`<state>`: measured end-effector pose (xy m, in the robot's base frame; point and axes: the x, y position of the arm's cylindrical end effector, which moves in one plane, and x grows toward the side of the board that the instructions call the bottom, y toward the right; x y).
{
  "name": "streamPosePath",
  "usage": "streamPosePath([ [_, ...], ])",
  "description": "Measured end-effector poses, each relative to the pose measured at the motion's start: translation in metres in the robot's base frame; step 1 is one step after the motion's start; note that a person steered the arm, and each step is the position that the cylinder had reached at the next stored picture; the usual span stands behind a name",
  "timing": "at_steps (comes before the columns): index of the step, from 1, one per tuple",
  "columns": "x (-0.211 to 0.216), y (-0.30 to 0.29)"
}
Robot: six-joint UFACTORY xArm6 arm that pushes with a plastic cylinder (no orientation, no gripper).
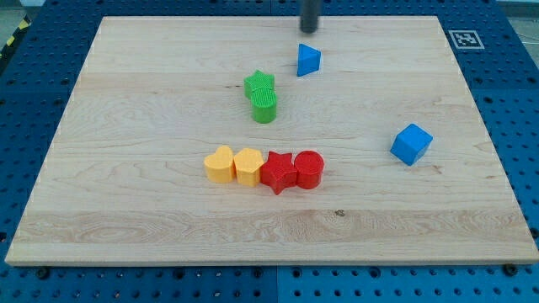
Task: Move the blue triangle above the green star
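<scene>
The rod's lower end, my tip [309,30], sits near the view's top edge of the wooden counter [126,210], just above the blue triangle [308,60] and a little apart from it. There is no gripper on this arm, so nothing spreads or pinches; the rod simply ends in the tip. The blue triangle lies to the upper right of the green star [259,83], near it but not touching. Directly below the green star, touching it, stands a green cylinder [264,108]. Lower down, a row of four blocks runs left to right, each touching the next: a yellow block [219,164], a second yellow block [248,165], a red star [277,171] and a red cylinder [309,168]. A blue cube [411,143] sits well apart toward the view's right
</scene>
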<state>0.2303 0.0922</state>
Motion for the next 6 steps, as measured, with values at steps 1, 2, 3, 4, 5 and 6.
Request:
streamPosePath([
  [1,0.035,0.032],
  [2,0.070,0.033],
  [3,0.082,-0.006],
  [4,0.082,-0.066],
  [5,0.076,-0.076],
  [6,0.032,-0.054],
])
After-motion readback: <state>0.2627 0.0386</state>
